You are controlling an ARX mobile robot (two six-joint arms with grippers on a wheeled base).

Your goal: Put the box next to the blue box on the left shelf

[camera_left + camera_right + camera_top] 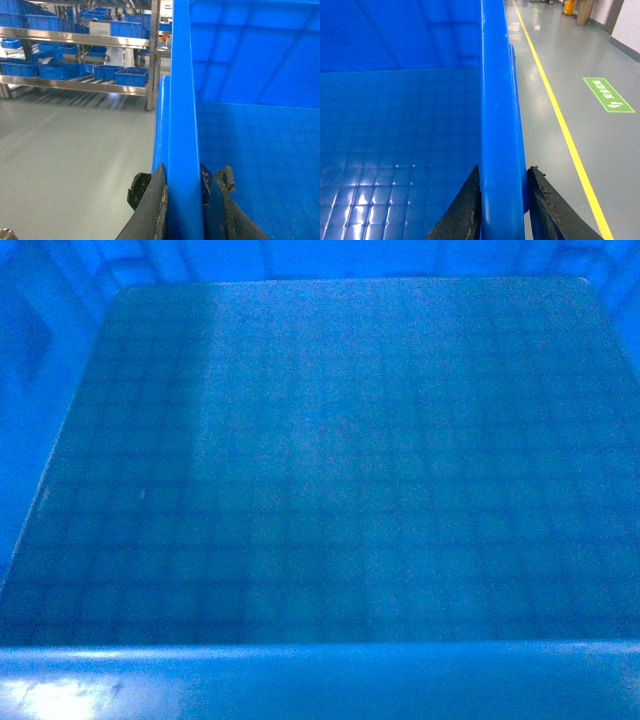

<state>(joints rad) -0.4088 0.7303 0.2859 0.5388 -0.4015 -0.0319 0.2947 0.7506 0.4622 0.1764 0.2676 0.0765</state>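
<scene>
Two grippers are clamped on the box (340,470), one per side wall, so it's being carried off the ground between the arms. On the left, the left gripper (182,200) is closed over the rim, one finger outside and one inside the wall. Further left in that view, the shelf (75,82) with other blue boxes (131,76) is seen well apart across the grey floor (65,160), so the step is judged to be the carry toward it. In the head view nothing but the box's gridded floor is shown, so the approach would best be steered by the left wrist view. On the right, the right gripper (504,200) is pinched on the opposite rim the same way, above a yellow floor line (560,120). Both grips should be kept level and evenly squeezed so the box isn't twisted.
</scene>
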